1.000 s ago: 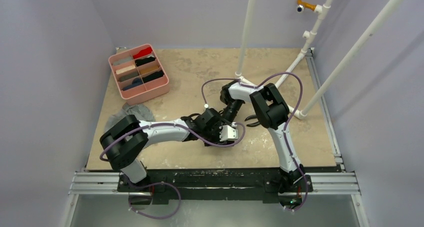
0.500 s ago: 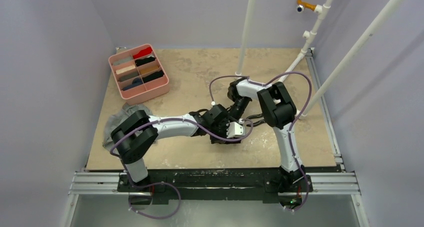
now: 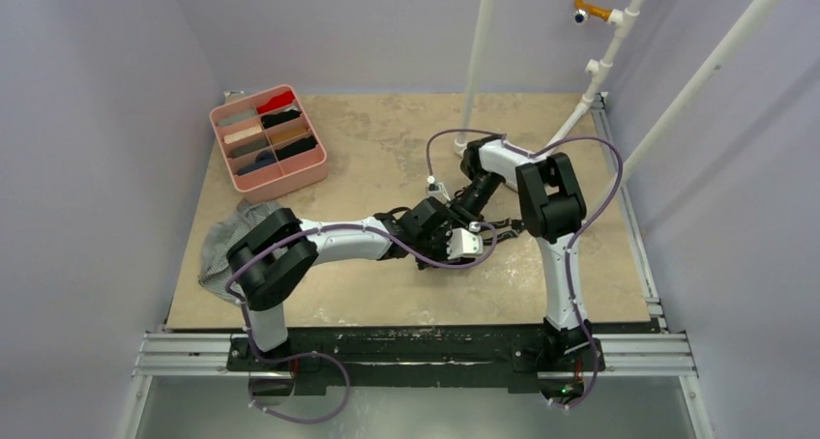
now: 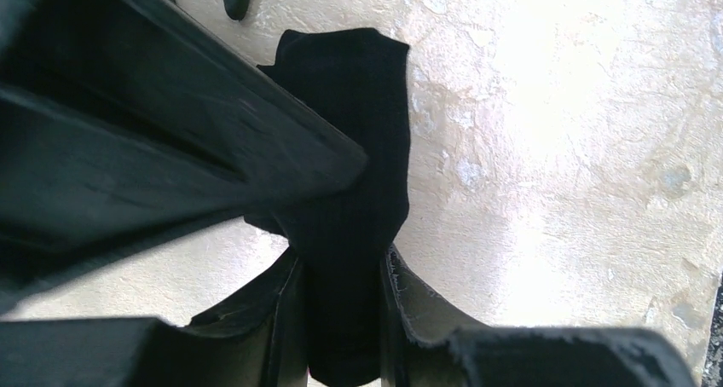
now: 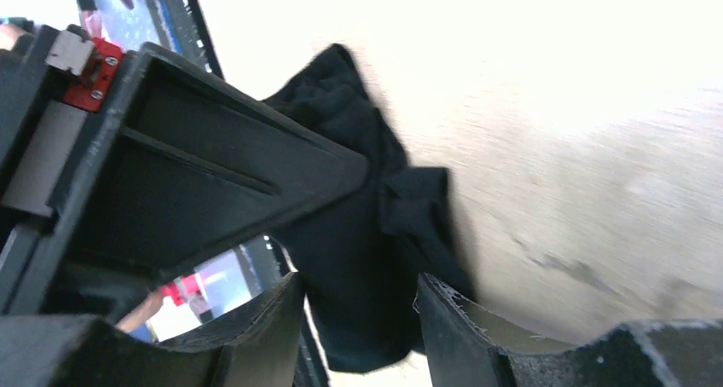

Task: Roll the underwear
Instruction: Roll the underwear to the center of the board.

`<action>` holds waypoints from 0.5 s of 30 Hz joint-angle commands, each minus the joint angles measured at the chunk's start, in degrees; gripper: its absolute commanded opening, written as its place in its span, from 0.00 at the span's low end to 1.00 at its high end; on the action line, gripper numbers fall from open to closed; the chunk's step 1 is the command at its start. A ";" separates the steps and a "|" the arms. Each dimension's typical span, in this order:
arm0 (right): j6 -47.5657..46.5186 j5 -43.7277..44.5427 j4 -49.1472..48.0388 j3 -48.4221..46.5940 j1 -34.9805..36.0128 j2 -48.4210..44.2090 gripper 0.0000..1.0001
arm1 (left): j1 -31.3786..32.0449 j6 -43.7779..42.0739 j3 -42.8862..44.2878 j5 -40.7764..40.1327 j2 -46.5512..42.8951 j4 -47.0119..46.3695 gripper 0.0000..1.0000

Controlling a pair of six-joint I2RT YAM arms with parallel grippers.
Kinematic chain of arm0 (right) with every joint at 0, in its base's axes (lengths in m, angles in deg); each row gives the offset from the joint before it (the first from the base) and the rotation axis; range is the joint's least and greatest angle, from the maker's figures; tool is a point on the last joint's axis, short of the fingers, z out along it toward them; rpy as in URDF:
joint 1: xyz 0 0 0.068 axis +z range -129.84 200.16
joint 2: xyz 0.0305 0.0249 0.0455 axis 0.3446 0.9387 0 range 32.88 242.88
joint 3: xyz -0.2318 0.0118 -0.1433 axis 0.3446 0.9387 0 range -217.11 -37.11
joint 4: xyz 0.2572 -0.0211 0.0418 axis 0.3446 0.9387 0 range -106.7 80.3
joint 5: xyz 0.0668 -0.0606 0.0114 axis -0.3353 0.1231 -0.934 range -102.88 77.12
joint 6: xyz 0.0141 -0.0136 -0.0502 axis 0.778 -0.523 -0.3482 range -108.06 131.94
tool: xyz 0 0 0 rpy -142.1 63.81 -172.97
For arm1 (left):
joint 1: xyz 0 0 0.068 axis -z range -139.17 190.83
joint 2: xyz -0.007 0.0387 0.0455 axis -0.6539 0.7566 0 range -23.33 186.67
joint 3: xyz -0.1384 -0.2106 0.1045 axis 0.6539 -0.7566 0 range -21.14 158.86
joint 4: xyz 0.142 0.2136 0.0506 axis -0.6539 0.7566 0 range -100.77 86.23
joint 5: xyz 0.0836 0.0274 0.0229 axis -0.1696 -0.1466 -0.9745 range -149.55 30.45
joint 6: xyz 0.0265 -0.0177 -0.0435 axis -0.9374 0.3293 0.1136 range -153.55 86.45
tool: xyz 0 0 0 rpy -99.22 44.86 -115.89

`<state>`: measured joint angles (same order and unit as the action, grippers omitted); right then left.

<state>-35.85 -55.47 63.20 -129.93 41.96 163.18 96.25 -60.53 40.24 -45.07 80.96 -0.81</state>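
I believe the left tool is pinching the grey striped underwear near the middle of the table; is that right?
Not quite: the left tool is pinching the black underwear near the middle of the table, as the left wrist view shows; the grey striped pair lies at the left edge.

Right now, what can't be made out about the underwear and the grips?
Black underwear: top view, hidden under both wrists; left wrist view, the upper finger covers its middle.
Grey underwear: top view, left arm overlaps it.
Right gripper: right wrist view, blur and glare hide whether it pinches.
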 commanded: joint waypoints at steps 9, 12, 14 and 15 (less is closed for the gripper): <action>-6.19 3.98 -5.20 -5.41 -8.01 2.05 0.50 | 0.39 1.54 -2.04 -2.32 2.99 9.41 0.00; -5.60 4.10 -5.63 -5.54 -9.20 -0.45 0.50 | 0.26 1.96 -1.66 -2.84 3.09 10.24 0.00; -5.17 4.25 -5.99 -5.35 -10.18 -2.46 0.50 | -0.05 2.36 -1.31 -2.73 3.20 10.96 0.00; -4.94 4.42 -6.27 -5.16 -10.75 -3.61 0.50 | -0.45 2.78 -0.98 -2.15 3.25 11.27 0.00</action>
<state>-38.74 -55.58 64.47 -133.53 34.49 165.11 96.36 -59.62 40.66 -46.77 81.27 -0.88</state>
